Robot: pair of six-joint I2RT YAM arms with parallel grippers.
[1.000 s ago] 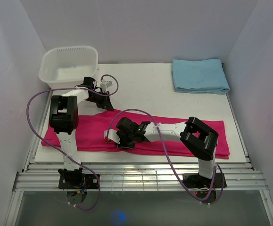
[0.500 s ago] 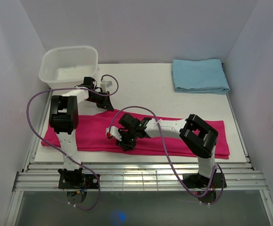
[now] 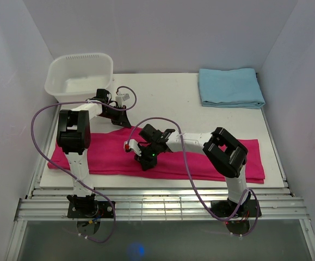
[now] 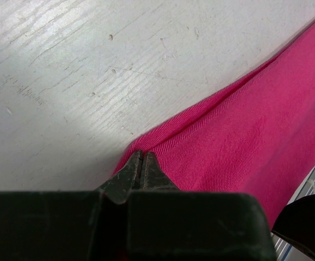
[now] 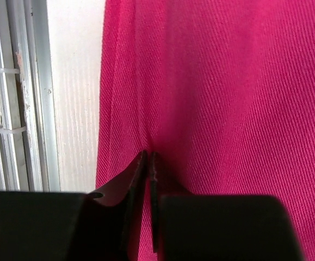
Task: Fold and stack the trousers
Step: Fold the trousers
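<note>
On the table [image 3: 168, 98], left gripper [image 4: 141, 163] and right gripper [image 5: 148, 160] pinching the trousers [image 3: 108, 160], white tub [image 3: 54, 81], blue cloth [image 3: 230, 87] beyond.

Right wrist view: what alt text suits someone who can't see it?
The right gripper, its jaws nearly together, pinches a crease in bright pink trousers that fill the view. White table and metal rails edge the left.

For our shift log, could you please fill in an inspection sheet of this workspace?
Surface: white table, scuffed.
Job's things: trousers spread lengthwise along the near edge.
Clutter: folded blue cloth far right; white tub far left.
Tools: left tool shut on the trousers' far edge; right tool shut on a fold of them.
Cables: purple cables loop beside both arms.
Surroundings: white walls; metal rails in front.
</note>
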